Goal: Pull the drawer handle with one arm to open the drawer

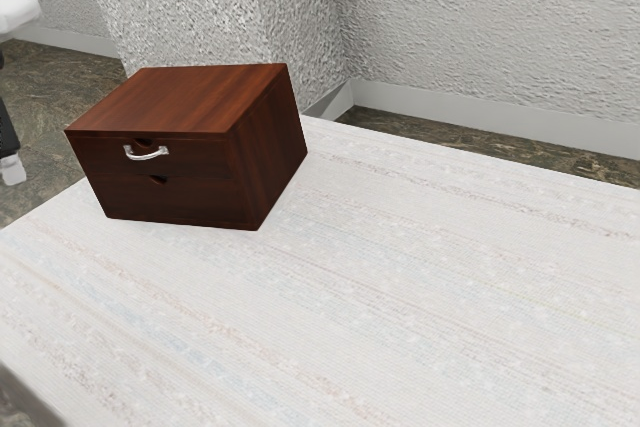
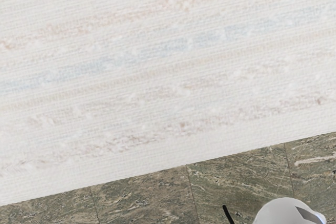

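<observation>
A dark red wooden drawer box [image 1: 195, 142] stands on the white table [image 1: 380, 287], at the back toward the exterior view's left. Its front face holds two drawers, both flush with the box. The upper drawer carries a curved metal handle [image 1: 146, 152]; the lower one shows just a small notch [image 1: 158, 179]. My arm's white link [image 1: 12, 9] enters at the exterior view's upper left. Below it, a dark piece with a white tip, my gripper [image 1: 8, 162], is cut off by the frame edge, well to the left of the handle and apart from it.
The wrist view looks down on the table's woven top [image 2: 157, 77], its edge, and the green stone floor [image 2: 157, 198] below. A white rounded robot part [image 2: 289, 212] sits beside that edge. Rough white walls [image 1: 480, 17] stand behind the table.
</observation>
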